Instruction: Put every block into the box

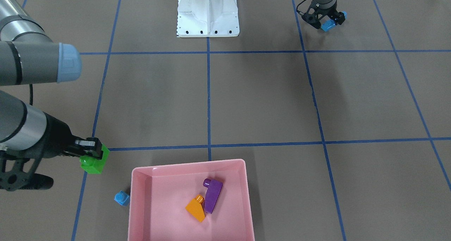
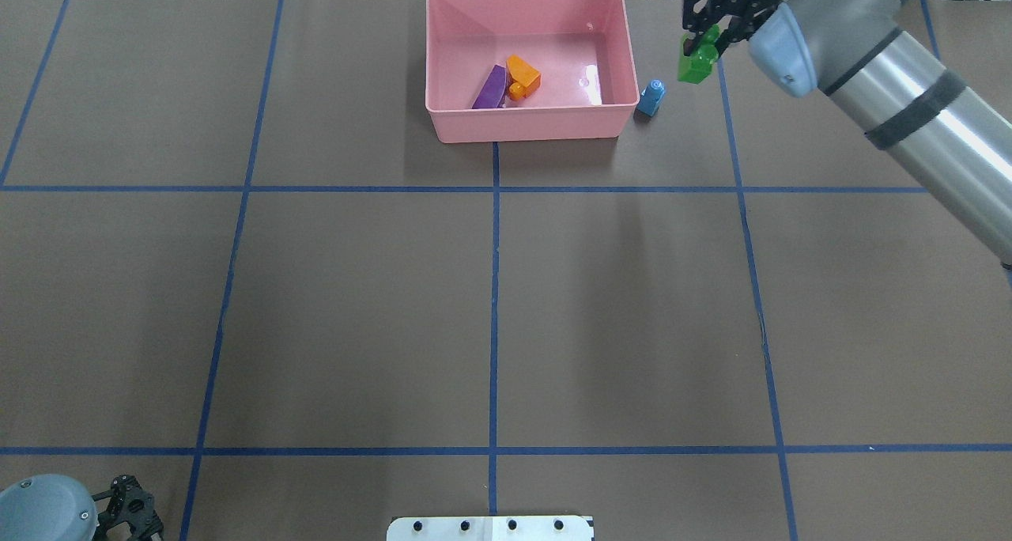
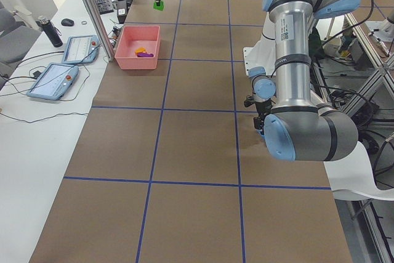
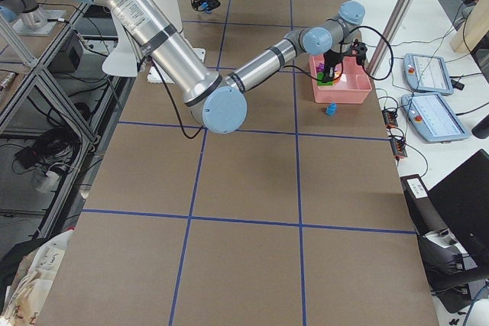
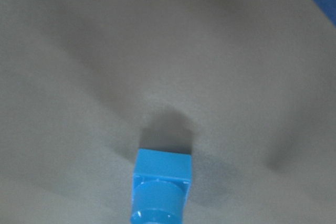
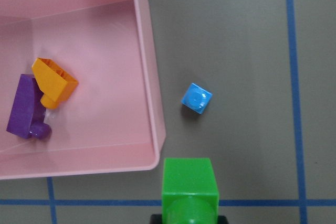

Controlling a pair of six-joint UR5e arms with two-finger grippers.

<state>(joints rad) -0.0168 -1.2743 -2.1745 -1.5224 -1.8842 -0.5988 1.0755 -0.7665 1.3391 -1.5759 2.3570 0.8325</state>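
The pink box [image 1: 188, 162] stands at the table's far side from me and holds an orange sloped block [image 1: 196, 207] and a purple sloped block [image 1: 212, 195]. My right gripper [image 1: 93, 153] is shut on the green block [image 1: 93, 162] and holds it above the table, outside the box near its corner; the block also shows in the right wrist view [image 6: 189, 188] and the overhead view [image 2: 696, 64]. A small light-blue block [image 1: 122, 198] sits on the table just outside the box wall [image 6: 149, 77]. My left gripper [image 1: 330, 22] is open over a blue block [image 5: 160, 184], close to my base.
The white robot base [image 1: 208, 13] stands at my table edge. Blue tape lines [image 1: 208, 100] grid the brown table top. Two tablets [image 4: 424, 74] lie on a side table beyond the box.
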